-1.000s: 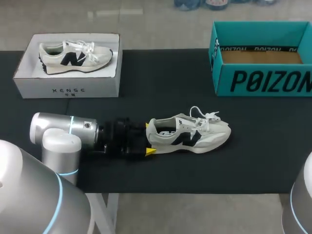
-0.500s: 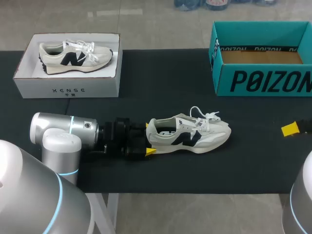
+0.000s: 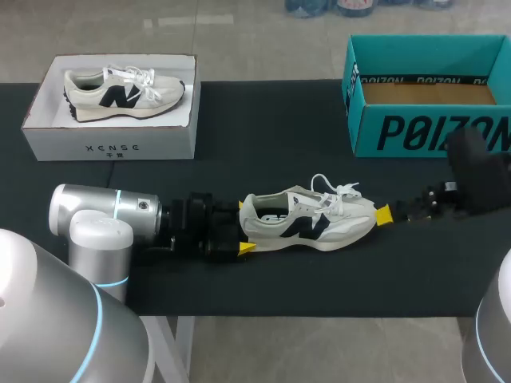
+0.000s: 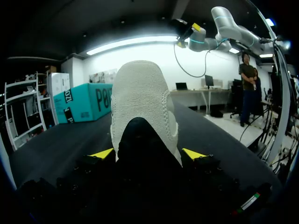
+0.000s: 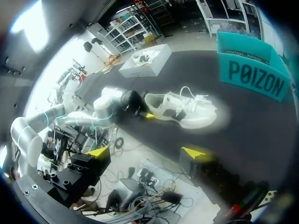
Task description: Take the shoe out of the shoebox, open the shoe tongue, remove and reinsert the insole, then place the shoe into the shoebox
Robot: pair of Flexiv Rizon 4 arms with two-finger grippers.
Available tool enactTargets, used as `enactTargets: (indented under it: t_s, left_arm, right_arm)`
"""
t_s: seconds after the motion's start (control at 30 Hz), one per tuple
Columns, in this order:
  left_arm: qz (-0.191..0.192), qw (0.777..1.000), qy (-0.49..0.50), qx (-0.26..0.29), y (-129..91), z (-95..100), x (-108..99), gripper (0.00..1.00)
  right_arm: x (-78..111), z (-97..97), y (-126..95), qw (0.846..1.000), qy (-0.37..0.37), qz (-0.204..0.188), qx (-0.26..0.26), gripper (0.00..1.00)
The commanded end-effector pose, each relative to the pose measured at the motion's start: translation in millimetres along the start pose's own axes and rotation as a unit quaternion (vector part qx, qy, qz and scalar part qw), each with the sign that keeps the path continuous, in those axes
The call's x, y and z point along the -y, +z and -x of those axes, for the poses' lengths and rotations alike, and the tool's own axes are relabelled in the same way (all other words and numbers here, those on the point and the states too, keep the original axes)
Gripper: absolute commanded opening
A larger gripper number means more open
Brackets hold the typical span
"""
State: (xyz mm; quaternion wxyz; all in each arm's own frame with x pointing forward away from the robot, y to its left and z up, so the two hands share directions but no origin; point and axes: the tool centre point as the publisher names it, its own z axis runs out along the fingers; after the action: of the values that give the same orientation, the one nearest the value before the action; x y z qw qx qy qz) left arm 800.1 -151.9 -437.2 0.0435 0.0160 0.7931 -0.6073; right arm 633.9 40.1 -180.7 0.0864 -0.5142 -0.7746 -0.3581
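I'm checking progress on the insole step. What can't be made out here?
Insole: hidden inside the shoe in the head view; the left wrist view shows only its heel.
Teal shoebox: cut off by the head view's edge.
Right gripper: in the head view only one yellow tip shows; the other is out of sight.

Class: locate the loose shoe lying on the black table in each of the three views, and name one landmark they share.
Head view: shoe mid-table, left gripper at its heel.
Left wrist view: shoe seen heel-first, gripped by the left gripper.
Right wrist view: shoe ahead of the open right gripper.
Shared landmark: teal shoebox.
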Motion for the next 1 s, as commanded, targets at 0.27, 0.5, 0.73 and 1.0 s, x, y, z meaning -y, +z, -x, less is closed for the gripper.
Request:
enactTargets:
  t_s: [0.27,0.5,0.73,1.0]
  left_arm:
    - [0.000,1.000,0.000,0.001,3.0,-0.9,-1.9,0.00]
    - [0.000,1.000,0.000,0.001,3.0,-0.9,-1.9,0.00]
    - [0.000,1.000,0.000,0.001,3.0,-0.9,-1.9,0.00]
    - [0.000,1.000,0.000,0.001,3.0,-0.9,-1.9,0.00]
  right_arm:
    - [-9.7,-7.2,40.5,0.832,-0.040,-0.006,0.553,1.00]
    - [-9.7,-7.2,40.5,0.832,-0.040,-0.006,0.553,1.00]
    - [-37.9,24.3,65.2,0.827,-0.021,-0.090,0.555,1.00]
    - [-63.7,63.0,85.8,0.858,-0.012,-0.136,0.496,1.00]
